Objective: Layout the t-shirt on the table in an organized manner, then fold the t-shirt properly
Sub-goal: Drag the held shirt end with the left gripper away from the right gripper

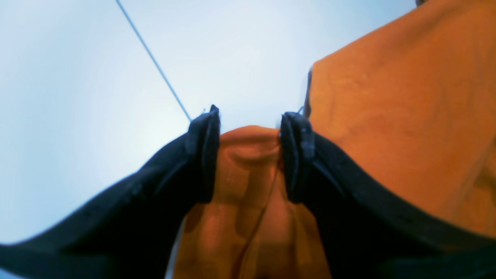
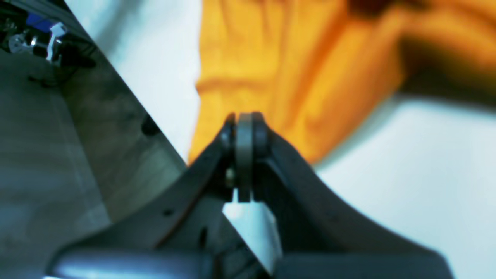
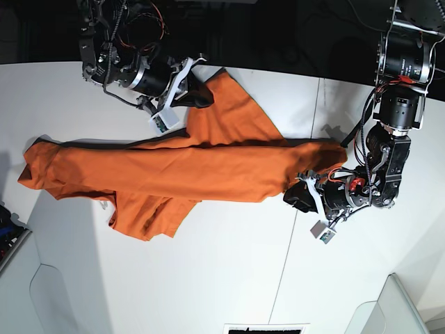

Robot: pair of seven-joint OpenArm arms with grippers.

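The left gripper (image 1: 250, 155) is seen spread apart, with a bump of the t-shirt (image 1: 407, 128) lying below its two black fingers (image 1: 203, 155). The cloth is not squeezed yet, so it is not counted as held. In the base view this gripper (image 3: 300, 196) is found at the right end of the long orange shirt (image 3: 181, 174), held above the white table (image 3: 229, 278).

The right gripper (image 2: 244, 128) is seen pressed together. Its tips are in the air above the orange cloth (image 2: 279, 69); whether any cloth is pinched cannot be told. In the base view it (image 3: 198, 97) is found at the far side, at the top corner of the shirt.

The shirt is stretched in a long bunched strip from left to right across the table, with one flap pointing far and one flap pointing near. It is not laid flat yet, so the spreading-out step is judged to be only partly done.

Things could go wrong from here. If the left fingers are closed on too small a bump, the cloth could be dropped when it is pulled. If too many layers are grabbed, the shirt could be left twisted. If it is pulled too hard, the far corner could be dragged out of place
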